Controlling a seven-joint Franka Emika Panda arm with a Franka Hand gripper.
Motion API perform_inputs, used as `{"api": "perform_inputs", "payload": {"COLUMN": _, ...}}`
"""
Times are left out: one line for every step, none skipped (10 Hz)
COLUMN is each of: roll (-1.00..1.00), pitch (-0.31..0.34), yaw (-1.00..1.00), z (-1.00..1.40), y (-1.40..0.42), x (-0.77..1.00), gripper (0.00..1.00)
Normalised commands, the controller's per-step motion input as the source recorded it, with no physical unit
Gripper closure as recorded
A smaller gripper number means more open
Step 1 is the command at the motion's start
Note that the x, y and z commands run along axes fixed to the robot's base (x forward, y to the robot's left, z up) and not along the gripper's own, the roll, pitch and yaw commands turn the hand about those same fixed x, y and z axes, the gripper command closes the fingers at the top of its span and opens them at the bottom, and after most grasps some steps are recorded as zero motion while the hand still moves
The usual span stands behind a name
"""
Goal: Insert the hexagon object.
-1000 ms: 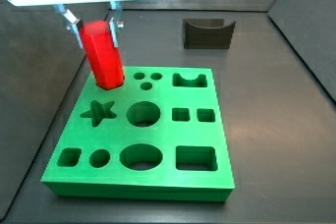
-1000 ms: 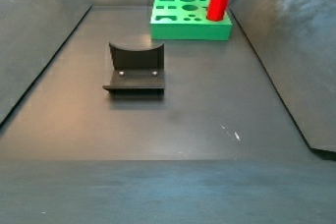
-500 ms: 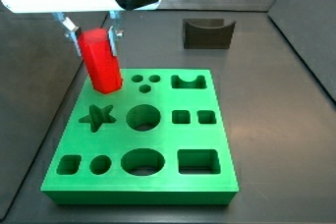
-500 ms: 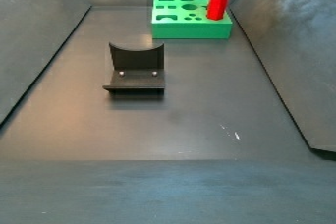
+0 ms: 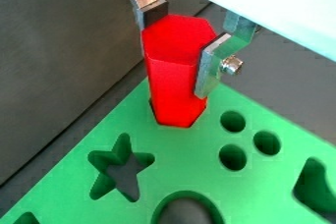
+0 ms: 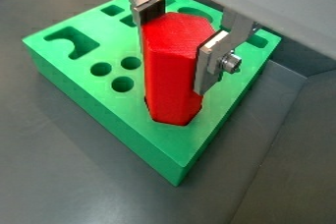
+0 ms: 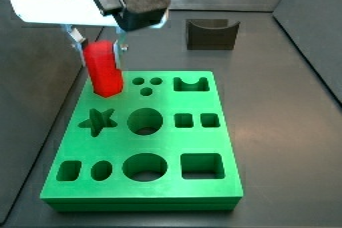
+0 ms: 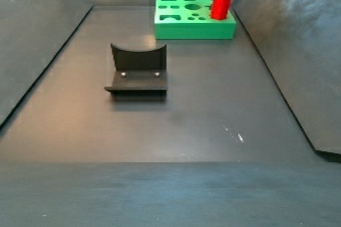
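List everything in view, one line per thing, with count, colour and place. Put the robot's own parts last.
hexagon object: one, bright red, upright between the gripper's fingers, its lower end at a corner of the green board beside the three small round holes.
green board: one, bright green, on the dark floor, cut with star, round, square and other holes.
fixture: one, dark grey, on the floor apart from the green board.
floor: one, dark grey, walled on its sides.
gripper: one, silver fingers with dark pads, above the board's corner, shut on the hexagon object.
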Motion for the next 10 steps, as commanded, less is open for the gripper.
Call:
{"api": "perform_inputs", "payload": {"roll": 0.4, "pitch": 0.081, "yaw": 0.04, "z": -0.05, "y": -0.11, "x": 0.0, "gripper": 1.0}}
{"api": "perform_inputs", "payload": {"roll": 0.18, "pitch": -0.17, "yaw": 0.08, "z": -0.89, "y": 0.0, "x": 0.0, "gripper": 1.0}}
{"api": "perform_inputs", "payload": {"roll": 0.13, "pitch": -0.143, "yaw": 0.14, "z": -0.96, "y": 0.06, "x": 0.02, "gripper": 1.0}}
{"api": "perform_inputs", "payload": {"roll": 0.12, "pitch": -0.13, "yaw": 0.19, "z": -0.91, "y": 0.33, "x": 0.31, "gripper": 1.0}}
{"api": "perform_inputs", "payload": {"roll": 0.13, "pitch": -0.129, "yaw": 0.21, "z": -0.89, "y": 0.49, "x": 0.51, "gripper": 1.0}}
{"api": "perform_inputs", "payload": {"roll": 0.11, "pitch": -0.093, "yaw": 0.22, "z": -0.97, "y": 0.58, "x": 0.59, "gripper": 1.0}}
{"api": "perform_inputs", "payload": {"roll": 0.0, "pitch": -0.083, "yaw": -0.02, "z": -1.0, "y": 0.23, "x": 0.19, "gripper": 1.0}}
{"api": "perform_inputs", "payload": {"roll": -0.05, "pitch": -0.146, "yaw": -0.15, "z": -1.0, "y": 0.16, "x": 0.08, "gripper": 1.0}}
{"api": "perform_inputs", "payload": {"roll": -0.31, "pitch": -0.23, "yaw": -0.16, "z": -0.47, "y": 0.36, "x": 0.0, "gripper": 1.0}}
{"api": "perform_inputs", "payload": {"roll": 0.0, "pitch": 0.0, "yaw": 0.0, "z": 0.0, "y": 0.0, "x": 0.0, "gripper": 1.0}}
